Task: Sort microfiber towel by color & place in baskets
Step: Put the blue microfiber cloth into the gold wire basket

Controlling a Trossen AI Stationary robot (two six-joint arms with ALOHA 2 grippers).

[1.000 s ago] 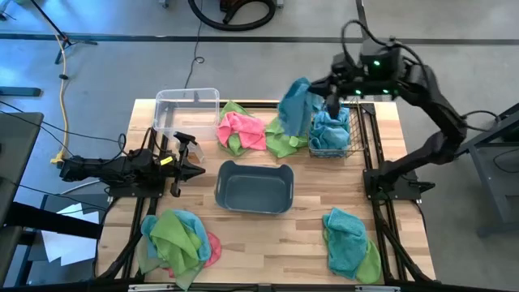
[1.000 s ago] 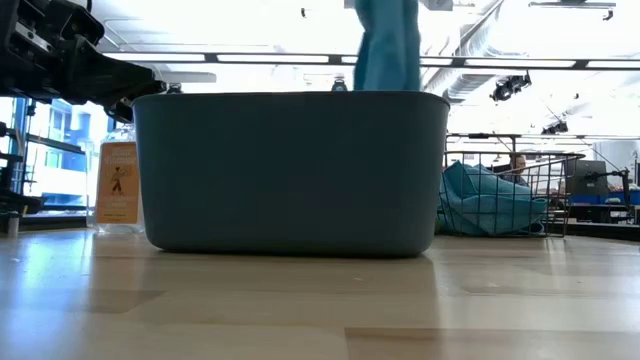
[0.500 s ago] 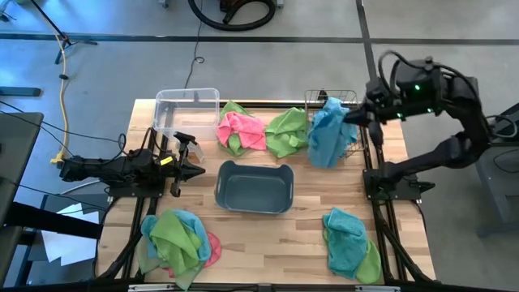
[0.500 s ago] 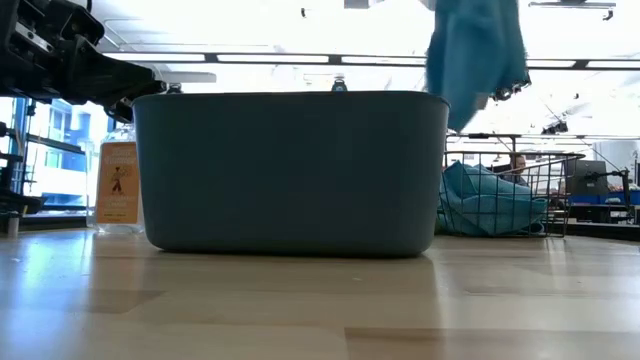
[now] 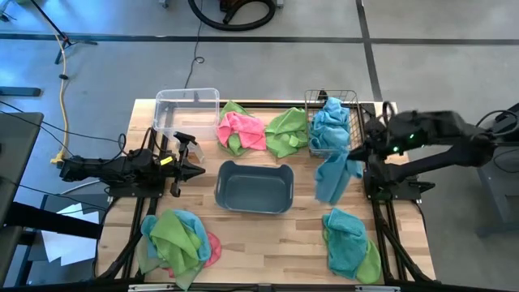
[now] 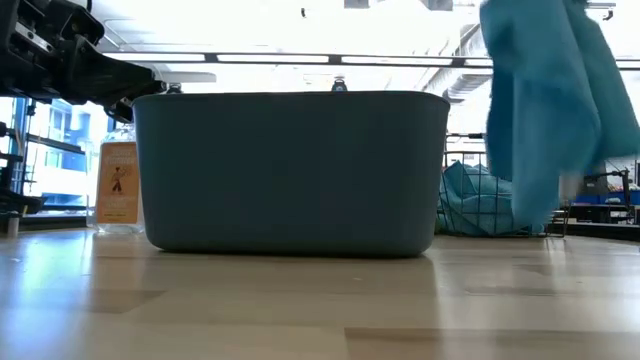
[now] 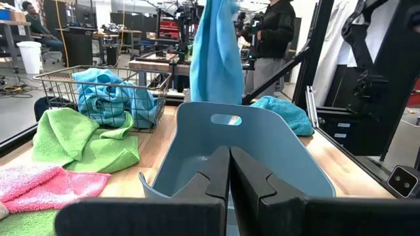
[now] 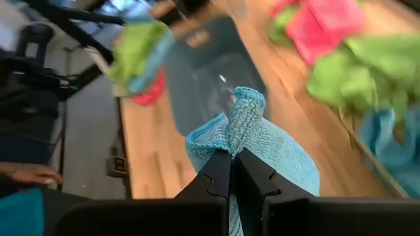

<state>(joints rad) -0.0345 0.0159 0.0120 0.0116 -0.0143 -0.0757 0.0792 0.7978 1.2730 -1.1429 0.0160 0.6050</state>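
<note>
Right gripper pinches a blue towel, dangling above bare wood by the table's right edge.

The ribbed cloth hangs between the wire basket, which holds more blue towels, and a blue-green pile; the low view cuts off its top. The left gripper, fingers together and empty, faces the smooth grey tub. The clear bin sits at the far left.

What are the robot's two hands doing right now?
Left gripper: shut, holding nothing, waiting by the grey-blue tub.
Right gripper: shut on a blue towel, which hangs over the table's right side.
</note>
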